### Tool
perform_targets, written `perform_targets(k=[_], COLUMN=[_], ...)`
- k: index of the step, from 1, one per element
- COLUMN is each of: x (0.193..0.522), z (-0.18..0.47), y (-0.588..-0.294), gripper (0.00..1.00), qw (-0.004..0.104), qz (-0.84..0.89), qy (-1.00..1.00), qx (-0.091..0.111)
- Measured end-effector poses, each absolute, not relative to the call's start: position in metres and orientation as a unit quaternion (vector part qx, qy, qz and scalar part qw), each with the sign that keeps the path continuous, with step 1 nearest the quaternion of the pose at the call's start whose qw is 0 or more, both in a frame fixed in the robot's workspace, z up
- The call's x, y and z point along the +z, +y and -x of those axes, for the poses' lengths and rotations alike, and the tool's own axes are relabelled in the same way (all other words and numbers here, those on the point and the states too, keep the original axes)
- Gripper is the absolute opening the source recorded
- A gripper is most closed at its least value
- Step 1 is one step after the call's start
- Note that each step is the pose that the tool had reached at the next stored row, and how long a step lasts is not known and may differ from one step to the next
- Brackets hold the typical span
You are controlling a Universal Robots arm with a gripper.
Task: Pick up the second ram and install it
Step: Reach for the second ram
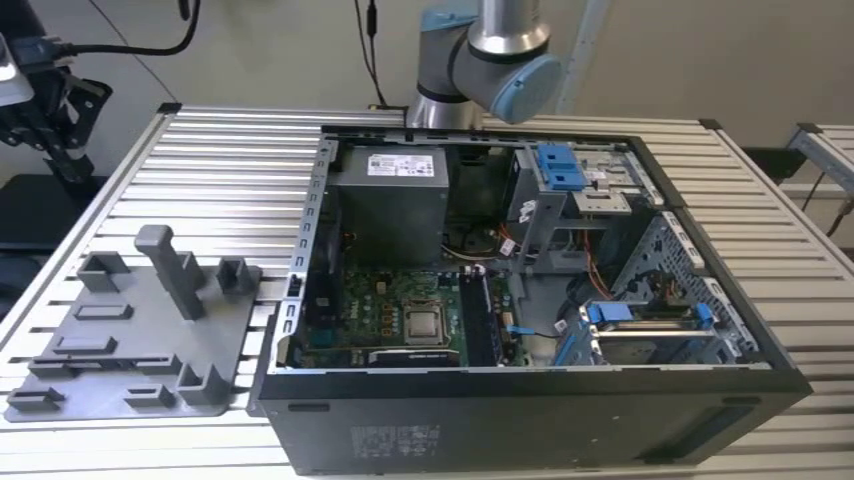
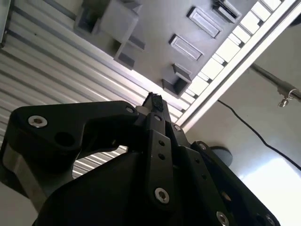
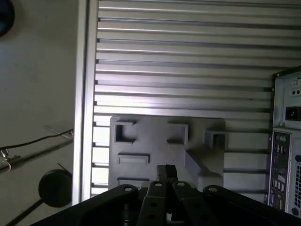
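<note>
The second ram is too small to pick out with confidence. Long dark strips are lying at the memory slots [image 1: 478,315] beside the processor on the motherboard [image 1: 380,305], but whether any of them is the stick cannot be told. Nothing dark and board-like is standing out on the grey fixture tray [image 1: 134,335].

The gripper [image 3: 165,172] is hanging high above that tray, well apart from the computer case [image 1: 534,410]. In both wrist views its jaws are appearing pressed together, with nothing pinched between them. In the first wrist view the fingertips are lining up over the tray's recesses, near the grey upright post [image 1: 167,265]. The tray is resting flat on the slatted table [image 1: 227,150], just beside the open case on the exterior view's left. The arm [image 1: 487,55] is rising behind the case at the far edge of the table.

Judgement: the pick-up step is in hand and no grasp is being made yet; installation cannot be confirmed.

Requirements for a grasp:
- The jaws are needing to be spread before any descent.
- The fingers are needing to line up across the thin flat faces of the stick.
- The post and the tray's raised pockets are calling for a clear vertical approach.
</note>
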State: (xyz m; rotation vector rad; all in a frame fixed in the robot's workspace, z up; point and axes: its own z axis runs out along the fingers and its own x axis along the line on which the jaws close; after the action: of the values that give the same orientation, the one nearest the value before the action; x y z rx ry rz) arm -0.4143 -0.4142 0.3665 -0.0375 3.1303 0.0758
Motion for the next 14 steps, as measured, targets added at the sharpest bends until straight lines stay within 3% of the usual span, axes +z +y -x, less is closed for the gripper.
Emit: perform_targets(k=[14], x=[0.363], z=[0.415], y=[-0.434], gripper=[0.11], qw=[0.005], qz=[0.012], qy=[1.0], qx=[0.024])
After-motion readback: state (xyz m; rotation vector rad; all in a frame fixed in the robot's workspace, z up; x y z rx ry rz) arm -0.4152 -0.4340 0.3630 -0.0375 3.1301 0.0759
